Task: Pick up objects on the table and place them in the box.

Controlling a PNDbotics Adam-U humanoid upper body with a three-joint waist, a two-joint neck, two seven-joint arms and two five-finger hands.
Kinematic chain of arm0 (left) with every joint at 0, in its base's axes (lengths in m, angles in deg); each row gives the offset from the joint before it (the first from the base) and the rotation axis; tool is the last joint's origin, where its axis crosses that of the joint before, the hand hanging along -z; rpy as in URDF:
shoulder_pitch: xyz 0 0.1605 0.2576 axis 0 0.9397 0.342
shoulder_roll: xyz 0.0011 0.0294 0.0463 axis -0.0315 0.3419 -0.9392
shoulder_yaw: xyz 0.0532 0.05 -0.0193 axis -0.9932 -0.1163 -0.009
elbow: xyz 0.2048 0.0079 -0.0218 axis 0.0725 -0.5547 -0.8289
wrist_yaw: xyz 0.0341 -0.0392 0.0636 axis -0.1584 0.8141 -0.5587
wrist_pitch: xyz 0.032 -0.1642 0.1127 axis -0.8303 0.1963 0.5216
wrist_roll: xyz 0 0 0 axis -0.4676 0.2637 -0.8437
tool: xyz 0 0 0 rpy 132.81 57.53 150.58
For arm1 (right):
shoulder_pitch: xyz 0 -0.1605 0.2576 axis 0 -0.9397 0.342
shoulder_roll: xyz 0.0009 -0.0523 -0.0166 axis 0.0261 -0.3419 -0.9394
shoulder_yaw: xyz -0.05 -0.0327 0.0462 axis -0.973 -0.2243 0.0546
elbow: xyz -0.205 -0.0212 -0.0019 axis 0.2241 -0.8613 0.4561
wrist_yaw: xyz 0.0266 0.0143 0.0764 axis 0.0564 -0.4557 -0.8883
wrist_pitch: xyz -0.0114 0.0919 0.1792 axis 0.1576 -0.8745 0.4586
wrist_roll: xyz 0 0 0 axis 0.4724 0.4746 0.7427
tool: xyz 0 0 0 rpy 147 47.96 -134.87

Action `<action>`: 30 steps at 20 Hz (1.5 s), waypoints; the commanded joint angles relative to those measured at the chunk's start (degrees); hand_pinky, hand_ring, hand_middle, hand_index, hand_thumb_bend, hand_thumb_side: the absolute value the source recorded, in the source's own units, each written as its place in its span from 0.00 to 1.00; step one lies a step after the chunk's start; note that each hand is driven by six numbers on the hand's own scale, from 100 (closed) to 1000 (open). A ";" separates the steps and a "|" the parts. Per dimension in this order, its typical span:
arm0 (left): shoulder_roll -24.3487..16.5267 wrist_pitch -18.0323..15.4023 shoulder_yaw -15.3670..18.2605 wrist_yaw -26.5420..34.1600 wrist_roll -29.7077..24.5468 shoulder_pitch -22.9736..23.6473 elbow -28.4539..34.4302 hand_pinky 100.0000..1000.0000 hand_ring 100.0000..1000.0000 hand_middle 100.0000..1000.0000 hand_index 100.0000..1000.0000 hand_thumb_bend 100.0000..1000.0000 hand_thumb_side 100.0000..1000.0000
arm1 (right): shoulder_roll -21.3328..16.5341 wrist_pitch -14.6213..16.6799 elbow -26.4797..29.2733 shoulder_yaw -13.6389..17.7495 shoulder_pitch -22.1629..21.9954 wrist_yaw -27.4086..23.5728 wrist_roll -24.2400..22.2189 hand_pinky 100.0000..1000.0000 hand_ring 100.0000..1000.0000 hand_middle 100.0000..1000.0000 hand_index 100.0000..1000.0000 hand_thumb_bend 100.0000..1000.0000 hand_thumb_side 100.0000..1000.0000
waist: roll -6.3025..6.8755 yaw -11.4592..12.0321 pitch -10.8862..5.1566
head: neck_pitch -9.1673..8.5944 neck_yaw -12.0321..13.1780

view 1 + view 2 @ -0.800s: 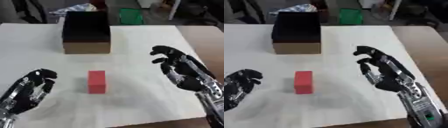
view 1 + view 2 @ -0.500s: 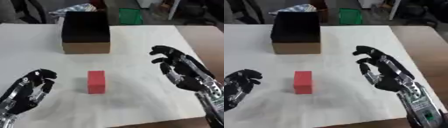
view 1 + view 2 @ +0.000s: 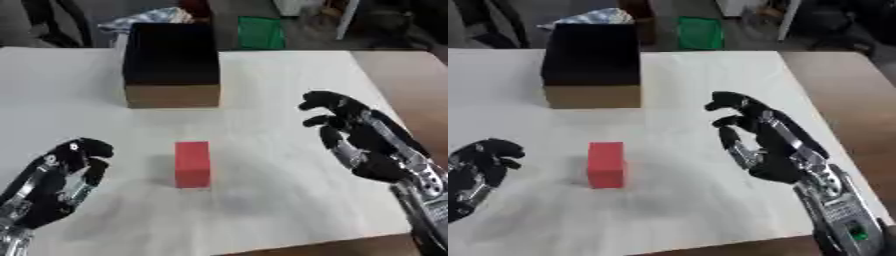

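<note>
Plainly, both hands, left hand (image 3: 57, 182) and right hand (image 3: 363, 137), hover released, holding nothing, beside the red block (image 3: 192, 163); box (image 3: 171, 95) interior too dark.

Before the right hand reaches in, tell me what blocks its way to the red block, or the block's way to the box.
Nothing visible does. Bare table lies between the right hand and the red block, and between that block and the box behind it.

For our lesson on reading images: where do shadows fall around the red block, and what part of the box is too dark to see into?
Left eye view: the red block throws a soft shadow to its left on the table. Right eye view: the same faint shadow; the box interior is uniformly black, so its contents cannot be seen.
</note>
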 commanded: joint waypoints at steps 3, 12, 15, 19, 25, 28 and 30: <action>-4.32 -1.21 -0.72 -0.98 -0.58 -2.52 1.99 0.68 0.76 0.69 0.75 0.23 0.36 | -0.93 -0.02 0.59 0.45 0.44 -0.48 -0.19 0.75 1.00 0.77 0.92 0.00 0.41 | 0.33 -0.27 -1.12 | -0.16 -0.24; -12.05 -6.42 -4.40 -6.93 -2.27 -8.98 0.11 0.72 0.79 0.72 0.77 0.42 0.28 | -1.14 0.11 0.87 0.11 0.37 -0.87 -0.53 0.75 1.00 0.76 0.92 0.00 0.39 | 0.59 -1.27 -1.56 | 0.12 -0.24; -14.17 -8.69 -5.66 -9.03 -2.74 -11.43 -1.74 0.72 0.79 0.72 0.78 0.45 0.27 | -1.20 0.13 1.04 -0.05 0.24 -1.11 -0.66 0.75 1.00 0.76 0.92 0.00 0.39 | 0.66 -2.06 -1.86 | 0.31 -0.20; -15.88 -11.09 -7.10 -10.47 -3.12 -14.02 -4.49 0.72 0.79 0.72 0.78 0.45 0.28 | -1.23 0.14 1.02 -0.47 -0.04 -1.18 -1.13 0.75 1.00 0.75 0.90 0.00 0.40 | 0.73 -3.43 -2.26 | 0.62 -0.25; -16.81 -13.00 -9.35 -12.28 -4.25 -18.52 -7.46 0.71 0.77 0.70 0.77 0.51 0.25 | -1.34 0.47 0.58 -1.89 -0.66 -0.42 -2.78 0.75 1.00 0.75 0.86 0.00 0.44 | 0.72 -5.43 -2.54 | 0.86 -0.36; -16.82 -13.16 -10.91 -14.95 -4.23 -21.63 -8.62 0.70 0.75 0.68 0.77 0.54 0.21 | -1.36 0.67 0.20 -2.86 -0.78 0.17 -4.20 0.75 1.00 0.75 0.85 0.00 0.47 | 0.80 -5.99 -2.63 | 0.84 -0.58; -16.75 -13.10 -12.27 -17.39 -3.90 -23.45 -9.47 0.69 0.74 0.67 0.77 0.57 0.21 | -1.39 0.84 -0.03 -3.45 -0.78 0.44 -5.14 0.75 1.00 0.75 0.84 0.00 0.48 | 0.88 -6.33 -2.70 | 0.79 -0.71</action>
